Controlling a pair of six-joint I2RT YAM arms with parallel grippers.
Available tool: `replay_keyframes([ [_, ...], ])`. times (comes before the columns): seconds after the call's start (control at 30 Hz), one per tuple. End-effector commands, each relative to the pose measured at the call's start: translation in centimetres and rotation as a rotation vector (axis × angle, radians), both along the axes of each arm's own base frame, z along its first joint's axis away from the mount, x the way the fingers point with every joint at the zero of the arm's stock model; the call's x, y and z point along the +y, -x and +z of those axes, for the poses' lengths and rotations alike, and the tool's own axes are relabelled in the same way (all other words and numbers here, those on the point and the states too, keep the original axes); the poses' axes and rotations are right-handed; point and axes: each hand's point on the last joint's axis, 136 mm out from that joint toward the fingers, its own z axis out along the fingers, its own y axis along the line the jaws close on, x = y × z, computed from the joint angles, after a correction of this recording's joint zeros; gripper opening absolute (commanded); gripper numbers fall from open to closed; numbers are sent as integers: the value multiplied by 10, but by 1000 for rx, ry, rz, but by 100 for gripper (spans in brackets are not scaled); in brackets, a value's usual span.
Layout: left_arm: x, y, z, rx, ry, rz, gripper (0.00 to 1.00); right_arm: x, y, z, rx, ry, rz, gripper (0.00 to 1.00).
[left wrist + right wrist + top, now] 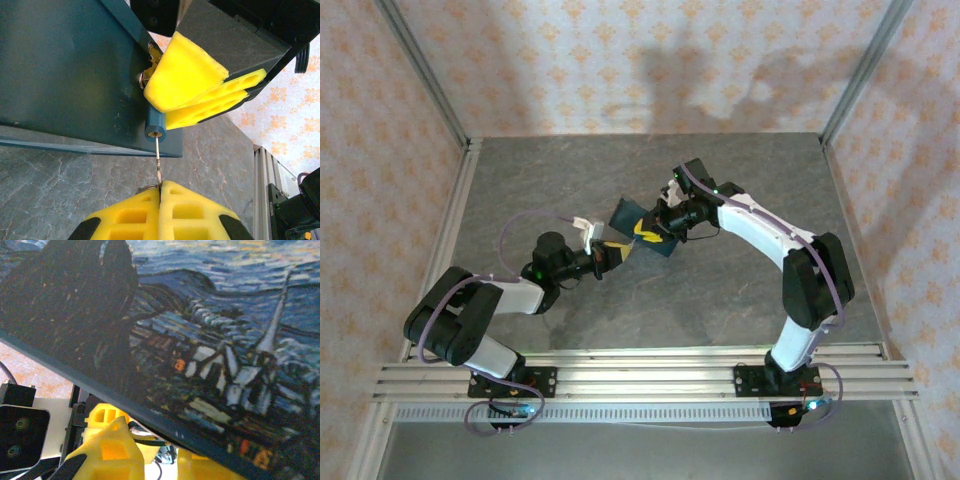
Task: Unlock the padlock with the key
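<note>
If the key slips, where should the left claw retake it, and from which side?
Pinch the key at its outer end, farthest from the teal barrel on the padlock edge, coming straight in along the shaft. It is thin and sticks out squarely, so an in-line pinch, as the left claw has now, should let the wrist twist it.

Key [158,161] between left pincer [160,190] and padlock [65,70]

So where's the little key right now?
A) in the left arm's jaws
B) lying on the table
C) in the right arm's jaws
A: the key sticks out of the left arm's jaws, shut on it, its tip at the keyhole of the padlock.
</note>
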Motion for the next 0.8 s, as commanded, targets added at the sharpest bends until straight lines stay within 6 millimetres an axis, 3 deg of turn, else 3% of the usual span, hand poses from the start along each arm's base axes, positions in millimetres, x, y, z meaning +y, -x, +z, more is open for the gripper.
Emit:
replay_keyframes([
  [0.0, -3, 3, 7, -52, -3, -19, 0, 3, -1, 26, -65, -62, 15, 0],
  [0.77, -4, -2, 14, -73, -2, -14, 0, 2, 13, 24, -46, -66, 79, 0],
])
